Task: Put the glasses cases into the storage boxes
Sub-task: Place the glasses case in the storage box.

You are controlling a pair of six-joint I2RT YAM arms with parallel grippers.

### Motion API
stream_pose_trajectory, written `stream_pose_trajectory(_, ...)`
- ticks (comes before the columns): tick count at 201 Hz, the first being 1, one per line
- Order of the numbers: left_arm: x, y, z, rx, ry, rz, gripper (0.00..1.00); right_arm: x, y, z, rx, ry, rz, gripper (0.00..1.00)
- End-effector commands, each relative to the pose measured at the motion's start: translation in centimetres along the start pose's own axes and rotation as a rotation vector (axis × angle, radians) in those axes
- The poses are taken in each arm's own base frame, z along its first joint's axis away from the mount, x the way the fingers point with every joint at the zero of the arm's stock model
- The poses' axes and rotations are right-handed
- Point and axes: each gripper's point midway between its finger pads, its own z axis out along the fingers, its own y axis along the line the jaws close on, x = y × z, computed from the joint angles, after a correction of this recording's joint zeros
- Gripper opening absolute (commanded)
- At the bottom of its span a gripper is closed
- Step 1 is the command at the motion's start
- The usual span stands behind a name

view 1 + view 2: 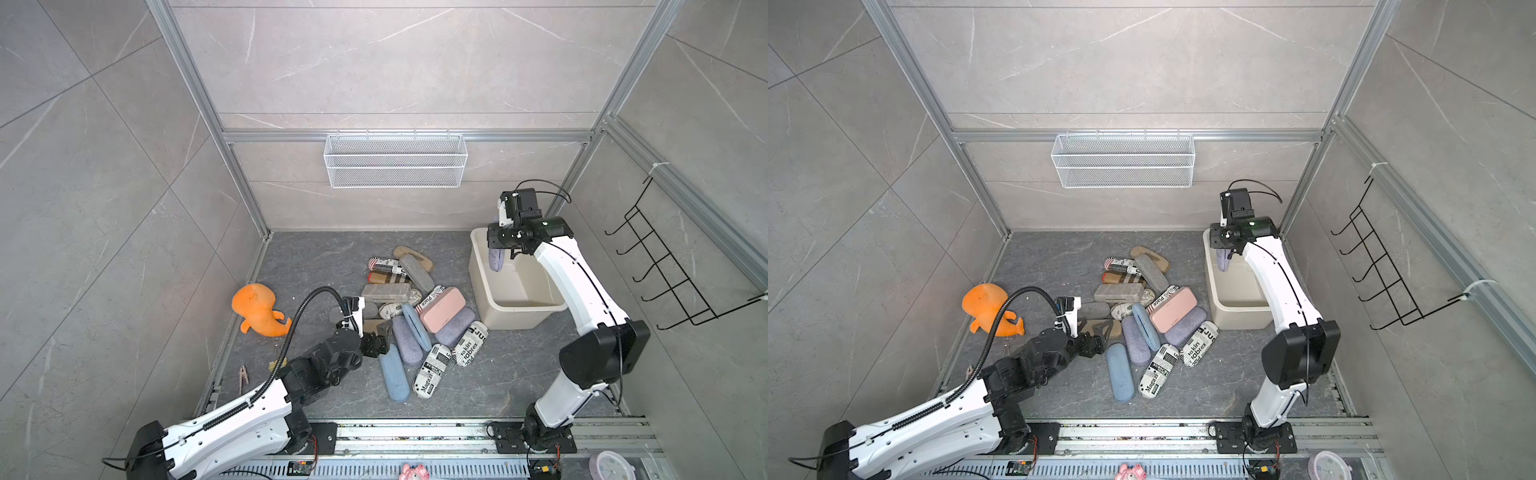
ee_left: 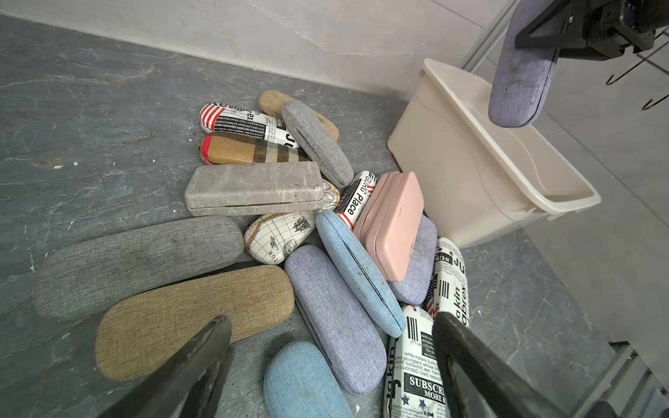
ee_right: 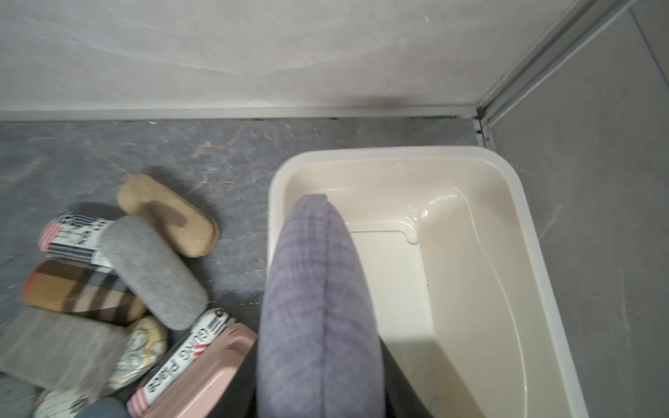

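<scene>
The right gripper [image 1: 498, 252] grasps a lilac case [image 1: 496, 260] by its top end, hanging it over the empty tub [image 1: 494, 311] for a clean drop. The left gripper [image 2: 331, 365], jaws released wide, waits over the pile [image 1: 409, 309].

Grey marble-look wall panels [image 1: 395, 62] sat in an aluminium frame [image 1: 183, 70] — dark stone-pattern floor [image 1: 316, 253], white mesh basket [image 1: 395, 160] and black wire rack [image 1: 665, 266] hung on walls.
</scene>
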Motion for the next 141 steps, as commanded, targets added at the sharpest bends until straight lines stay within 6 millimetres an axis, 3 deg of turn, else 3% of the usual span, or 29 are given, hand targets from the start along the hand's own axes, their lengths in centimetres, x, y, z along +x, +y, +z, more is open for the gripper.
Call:
stream_pose_trajectory(1, -2.3, -0.6, -0.3, -0.014, -0.040, -0.016, 0.89, -0.1, -1.4, 1.0, 0.029, 0.044, -0.047, 0.28)
stream_pose_trajectory(42, -2.8, -1.1, 0.2, -0.027, -0.021, -0.007, 0.89, 2.9, -2.7, 6.4, -0.017, 0.183, -0.009, 0.30)
stream_pose_trajectory(76, -2.5, -1.1, 0.5, -0.035, -0.007, -0.020, 0.89, 5.2, -1.3, 10.5, -0.093, 0.280, 0.000, 0.31)
stream_pose_trajectory(141, -2.0, -1.1, 1.0, -0.039, 0.007, -0.036, 0.89, 7.7, -0.1, 14.3, -0.140, 0.385, -0.006, 0.37)
